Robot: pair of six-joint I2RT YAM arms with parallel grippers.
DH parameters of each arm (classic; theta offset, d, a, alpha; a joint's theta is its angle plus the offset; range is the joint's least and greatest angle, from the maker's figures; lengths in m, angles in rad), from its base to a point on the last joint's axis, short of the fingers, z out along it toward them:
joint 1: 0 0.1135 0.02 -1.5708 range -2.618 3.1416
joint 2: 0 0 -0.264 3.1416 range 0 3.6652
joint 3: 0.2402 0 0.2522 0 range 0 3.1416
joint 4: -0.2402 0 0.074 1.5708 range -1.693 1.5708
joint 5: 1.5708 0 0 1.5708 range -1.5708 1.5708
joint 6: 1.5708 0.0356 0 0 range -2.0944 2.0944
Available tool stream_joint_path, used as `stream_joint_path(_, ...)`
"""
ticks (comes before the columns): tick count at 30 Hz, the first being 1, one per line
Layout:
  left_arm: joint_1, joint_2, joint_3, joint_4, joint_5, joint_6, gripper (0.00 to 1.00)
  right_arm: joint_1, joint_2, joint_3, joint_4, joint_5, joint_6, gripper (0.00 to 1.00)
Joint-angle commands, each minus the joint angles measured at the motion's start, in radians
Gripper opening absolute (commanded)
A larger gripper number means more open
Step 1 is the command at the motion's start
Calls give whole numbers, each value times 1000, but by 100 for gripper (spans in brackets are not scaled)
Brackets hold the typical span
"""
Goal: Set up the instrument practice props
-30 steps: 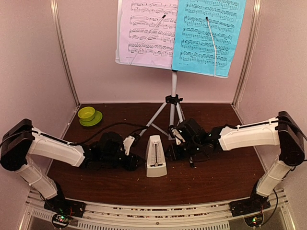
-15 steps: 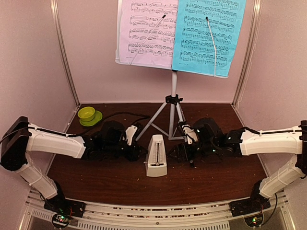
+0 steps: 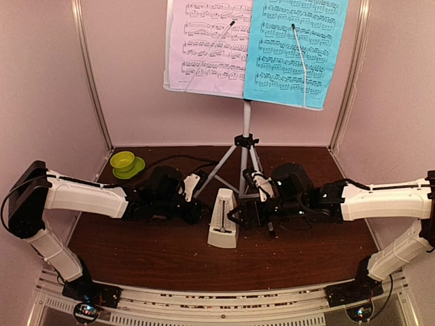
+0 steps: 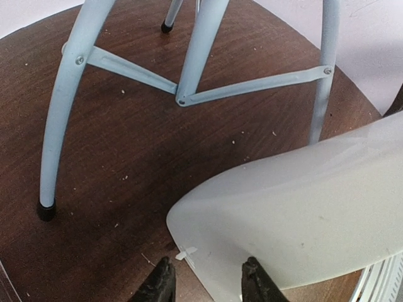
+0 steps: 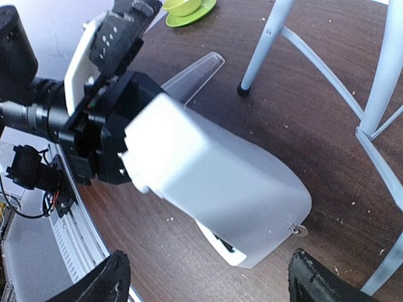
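Metronome (image 3: 223, 219), the small white pyramid-shaped plastic one, sits approx mid-table on the dark brown wooden tabletop (image 3: 149, 255) and looks upright from the top cam. At its 12 o'clock, just behind, is the music stand on a silver tripod (image 3: 247, 122). It's carrying the lilac printed sheet-music page (image 3: 207, 47) and the cyan printed sheet-music page (image 3: 296, 51) side by side. The lime-green bowl (image 3: 123, 159) on its saucer (image 3: 134, 170) is way out at 10 o'clock, so not our problem.

Both arms are in on it. The left gripper (image 4: 206, 284) comes from 9 o'clock w/ fingers spread, and a lower corner of the shell sits in the gap. Can't tell if either pad actually touches. The right gripper (image 5: 206, 264) is at 3 o'clock, fingers splayed really wide w/ the whole body framed between them, nothing pinched.

Handling-wise, imo it's a light, hollow, stiff shell: won't squash, but it's smooth and the sides taper, so a high grip prob squeezes it up and out of the fingers. It's also tall vs its footprint, so a sideways nudge could tip it. I'd grab low near the base across the two flat sides, one arm steadying. The front panel prob pops off under pressure, so go easy there.
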Motion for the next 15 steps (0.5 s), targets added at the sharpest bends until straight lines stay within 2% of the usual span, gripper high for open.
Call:
stream_joint_path(1,0,-36,-20,24,-7,9,38,19,19,64,10,67,18,87)
stream_joint_path(15,-16,-21,-73,154,112,-37,37,45,72,131,5,95,10,87)
